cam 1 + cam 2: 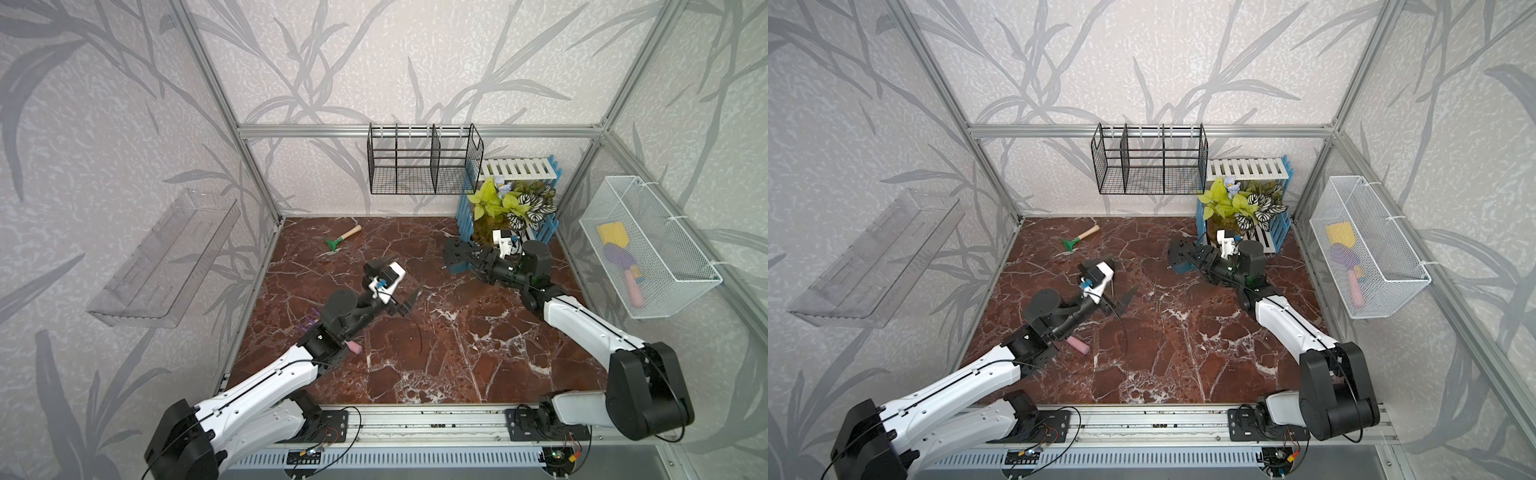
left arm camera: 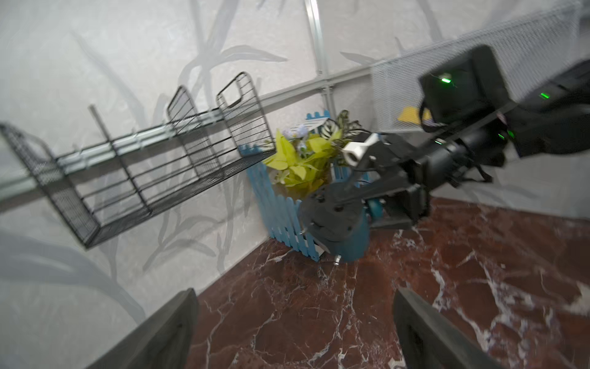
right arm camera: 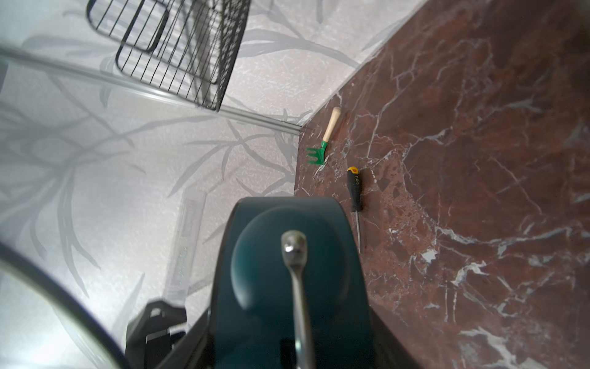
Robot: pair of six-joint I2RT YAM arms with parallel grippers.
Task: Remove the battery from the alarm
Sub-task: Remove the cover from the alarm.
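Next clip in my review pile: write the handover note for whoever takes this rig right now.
Left gripper: open and empty, over the table, pointing toward the alarm.
Right gripper: shut on the alarm, which is beside the blue fence with its dark back toward the left arm.
Battery: not visible in any view, so I cannot tell whether it is inside the alarm.
Screwdriver: lying on the table near the green rake.
Done: alarm gripped.
Left: get the battery out.
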